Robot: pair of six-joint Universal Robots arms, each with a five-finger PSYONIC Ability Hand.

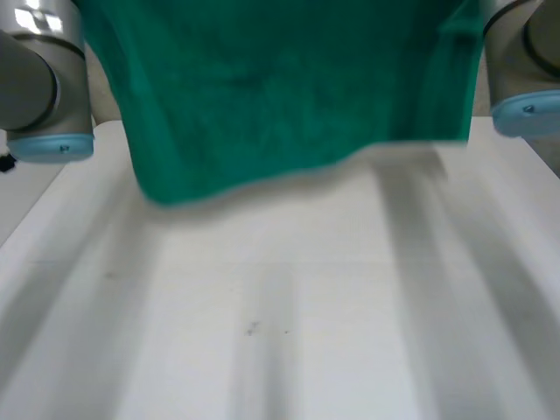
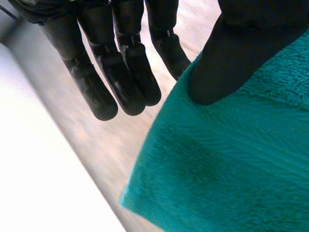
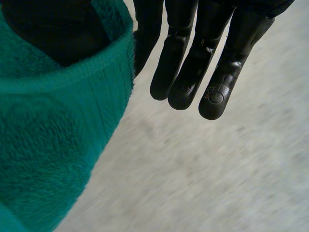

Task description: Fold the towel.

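White tabletop [image 1: 350, 332] under the towel [image 1: 280, 87]. The green towel hangs spread, its lower edge clear of the surface. Left hand [image 2: 241, 53]: thumb on the towel edge, fingers [image 2: 130, 72] straight, off the cloth. Probably a thumb pinch, contact hidden. Right hand [image 3: 193, 72]: towel hem wrapped round the thumb, fingers straight.

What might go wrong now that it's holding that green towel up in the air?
1. The towel may slip: the left hand pinches it near an edge with its thumb, most fingers straight and clear; the right hand looks alike.
2. Its lower edge hangs uneven in the head view, so the fold may land crooked.
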